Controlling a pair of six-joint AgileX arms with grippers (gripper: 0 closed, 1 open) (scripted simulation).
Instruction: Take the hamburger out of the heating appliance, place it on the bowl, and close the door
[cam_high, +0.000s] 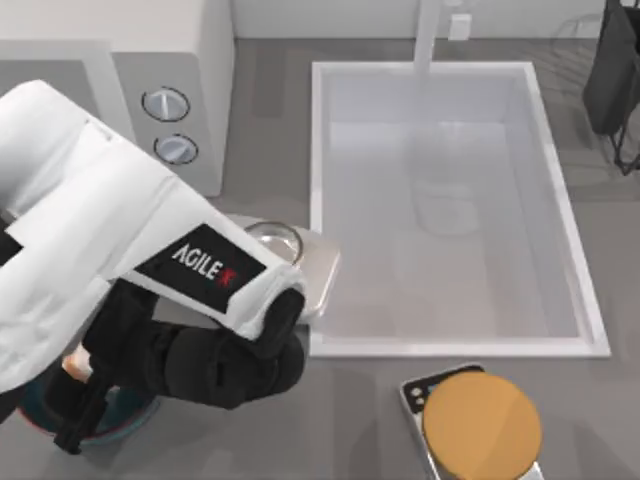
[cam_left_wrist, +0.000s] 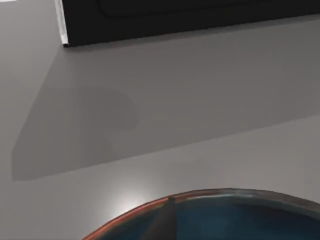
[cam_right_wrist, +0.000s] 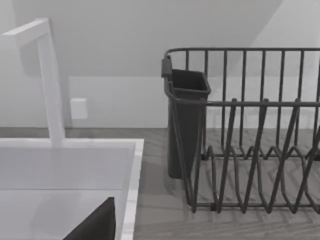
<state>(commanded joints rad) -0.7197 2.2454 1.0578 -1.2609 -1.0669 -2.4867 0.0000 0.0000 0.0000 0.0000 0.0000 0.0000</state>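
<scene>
The heating appliance, a white box with two silver dials, stands at the back left. Its door, a white frame around a grey window, is mostly hidden by my left arm, so I cannot tell how it stands. My left gripper hangs over the blue, red-rimmed bowl at the front left. The hamburger, a small pale lump with orange, shows right beside the gripper above the bowl. The left wrist view looks down on the bowl's rim and the appliance's dark front.
A silver scale with a steel dish sits beside my left arm. The white sink takes up the middle. An orange-tan disc lies at the front right. A dish rack stands at the back right, near my parked right gripper.
</scene>
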